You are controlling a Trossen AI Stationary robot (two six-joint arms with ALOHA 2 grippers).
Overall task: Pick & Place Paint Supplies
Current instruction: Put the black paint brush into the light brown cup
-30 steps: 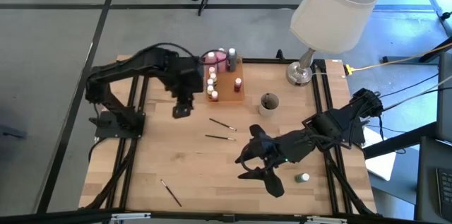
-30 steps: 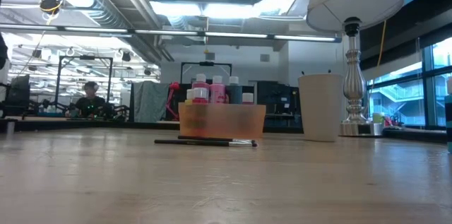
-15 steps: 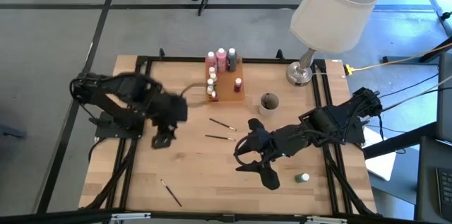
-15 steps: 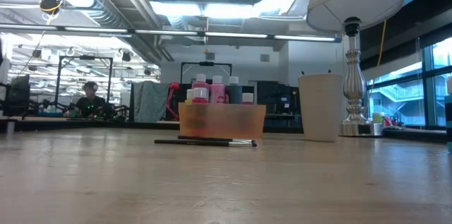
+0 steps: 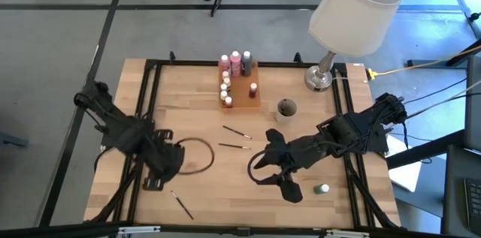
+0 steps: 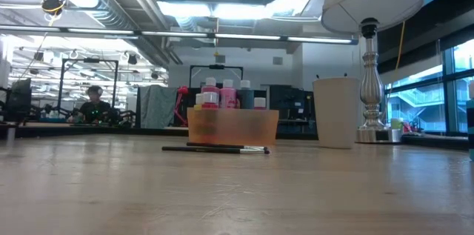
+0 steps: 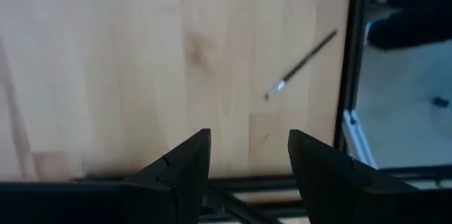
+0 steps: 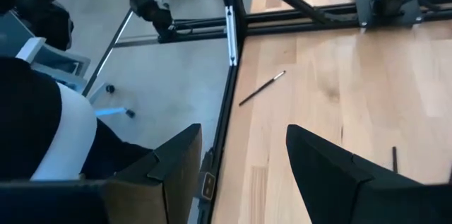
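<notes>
Several small paint bottles [image 5: 234,80] stand in and beside an orange tray [image 5: 246,95] at the table's far middle; in the low view the tray [image 6: 232,125] rises behind two brushes [image 6: 215,148]. Those two thin brushes [image 5: 235,139] lie flat on the table's middle. A third brush [image 5: 180,204] lies near the front left edge. One small bottle [image 5: 322,189] stands alone at the front right. My left gripper [image 5: 155,182] hangs open above the front left, pointing down, with the third brush [image 7: 300,65] just off its fingers. My right gripper [image 5: 274,182] hovers open over the front middle.
A round grey cup [image 5: 286,109] and a lamp base [image 5: 319,79] stand at the far right. A black frame rail [image 7: 346,75] runs along the table's edge. A cable loop [image 5: 197,155] trails from my left arm. A person's legs [image 8: 49,132] show beyond the table's edge.
My left gripper has swung from beside the orange tray toward the table's near left corner, sinking a little and rolling about its own axis, still open. It now hangs beside the third brush. The right arm has barely moved.
</notes>
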